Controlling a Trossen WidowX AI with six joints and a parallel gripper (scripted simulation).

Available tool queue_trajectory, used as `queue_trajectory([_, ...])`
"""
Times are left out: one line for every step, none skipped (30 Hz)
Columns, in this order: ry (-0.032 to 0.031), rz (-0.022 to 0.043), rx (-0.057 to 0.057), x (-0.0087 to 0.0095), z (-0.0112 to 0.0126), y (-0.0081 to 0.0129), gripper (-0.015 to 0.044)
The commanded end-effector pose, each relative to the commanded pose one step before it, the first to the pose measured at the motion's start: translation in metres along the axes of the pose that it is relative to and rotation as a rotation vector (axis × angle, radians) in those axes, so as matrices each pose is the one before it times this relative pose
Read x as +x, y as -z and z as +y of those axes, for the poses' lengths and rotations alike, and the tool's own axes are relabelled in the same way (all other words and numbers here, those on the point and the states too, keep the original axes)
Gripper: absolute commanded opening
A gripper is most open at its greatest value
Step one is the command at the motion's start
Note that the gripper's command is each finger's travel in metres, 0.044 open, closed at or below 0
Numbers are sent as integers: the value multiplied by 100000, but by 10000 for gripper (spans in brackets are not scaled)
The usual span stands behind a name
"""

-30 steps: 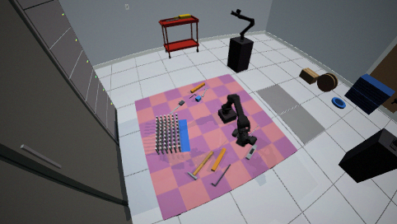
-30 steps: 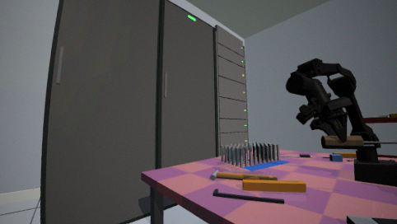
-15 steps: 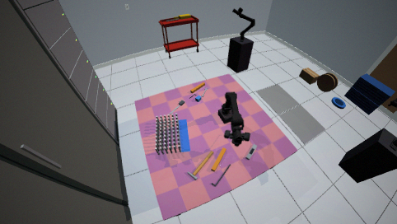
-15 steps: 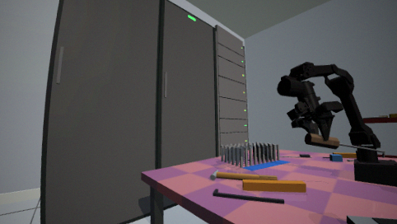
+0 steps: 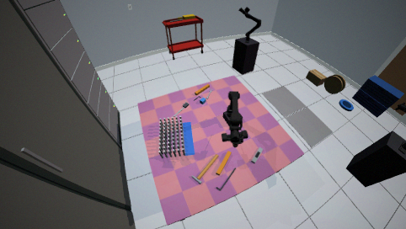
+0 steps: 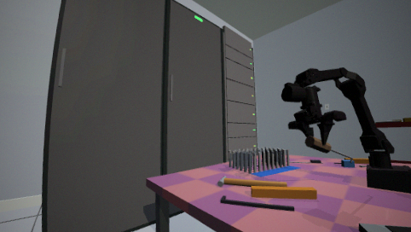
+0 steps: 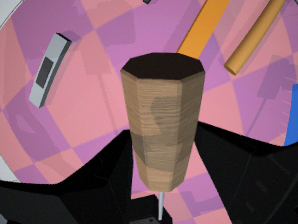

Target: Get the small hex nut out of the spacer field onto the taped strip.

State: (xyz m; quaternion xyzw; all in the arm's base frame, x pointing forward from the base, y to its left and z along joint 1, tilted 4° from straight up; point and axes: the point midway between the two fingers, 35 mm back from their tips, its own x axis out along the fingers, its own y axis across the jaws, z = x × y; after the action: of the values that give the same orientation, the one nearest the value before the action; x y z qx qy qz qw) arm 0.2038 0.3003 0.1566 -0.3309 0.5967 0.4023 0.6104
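My gripper [image 5: 234, 141] [image 6: 317, 137] [image 7: 162, 132] is shut on the wooden handle of a pick tool [image 6: 318, 144] [image 7: 164, 124] with a thin metal shaft. It holds the tool in the air above the checkered table, to the right of the spacers. The standing metal spacers [image 5: 170, 136] [image 6: 258, 159] form a dense upright grid. The blue taped strip [image 5: 188, 138] [image 6: 274, 171] [image 7: 293, 117] lies along their near side. The nut is hidden among the spacers.
A hammer [image 5: 206, 168] [image 6: 251, 182] [image 7: 261, 28], an orange block [image 5: 223, 162] [image 6: 283, 192] [image 7: 210, 16], a black hex key [image 5: 226, 178] [image 6: 256, 204] and a grey flat piece [image 5: 257, 155] [image 7: 48, 70] lie on the table. A small blue block [image 5: 203, 100] [image 6: 347, 163] and an orange bar [image 5: 202, 89] lie at the back.
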Motion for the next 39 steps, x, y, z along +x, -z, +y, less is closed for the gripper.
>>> queue_trajectory([3526,807,-9608,-207,-1487,902,0])
queue_trajectory([840,235,-2701,-52,-340,249,0])
queue_trajectory([829,270,-2701,-49,-330,261,0])
queue_trajectory([816,304,-2701,-45,-320,274,0])
queue_trajectory([803,338,-2701,-42,-309,285,0])
queue_trajectory([788,372,-2701,-39,-298,297,0])
queue_trajectory([771,405,-2701,-36,-286,308,0])
queue_trajectory([754,437,-2701,-33,-274,318,0])
queue_trajectory([735,468,-2701,-30,-261,328,0])
queue_trajectory([714,499,-2701,-27,-248,337,0])
queue_trajectory([693,528,-2702,-24,-235,346,0])
queue_trajectory([670,557,-2702,-21,-221,355,0])
queue_trajectory([646,585,-2703,-18,-207,362,0])
queue_trajectory([621,612,-2703,-15,-193,369,0])
queue_trajectory([595,637,-2703,-12,-178,376,0])
queue_trajectory([568,662,-2704,-9,-163,382,0])
queue_trajectory([540,686,-2705,-6,-148,387,0])
queue_trajectory([511,708,-2705,-3,-133,392,0])
queue_trajectory([481,729,-2706,0,-118,396,0])
queue_trajectory([451,749,-2707,2,-102,400,0])
queue_trajectory([419,768,-2708,5,-86,403,0])
queue_trajectory([387,786,-2708,8,-71,405,0])
queue_trajectory([354,802,-2709,11,-55,407,0])
queue_trajectory([320,817,-2710,14,-39,408,0])
queue_trajectory([286,830,-2711,16,-23,408,0])
queue_trajectory([251,842,-2713,19,-7,408,0])
queue_trajectory([216,853,-2714,22,8,407,0])
queue_trajectory([181,862,-2715,25,24,405,0])
queue_trajectory([145,869,-2716,27,40,403,0])
queue_trajectory([108,876,-2717,30,55,401,0])
queue_trajectory([72,880,-2719,32,71,397,0])
queue_trajectory([35,884,-2720,35,86,393,0])
queue_trajectory([-2,885,-2722,38,101,388,0])
queue_trajectory([-39,886,-2723,40,116,383,0])
queue_trajectory([-75,885,-2725,43,130,377,0])
queue_trajectory([-112,882,-2726,45,144,371,0])
queue_trajectory([-149,878,-2728,48,158,364,0])
queue_trajectory([-185,872,-2729,50,172,357,0])
queue_trajectory([-222,865,-2731,52,185,349,0])
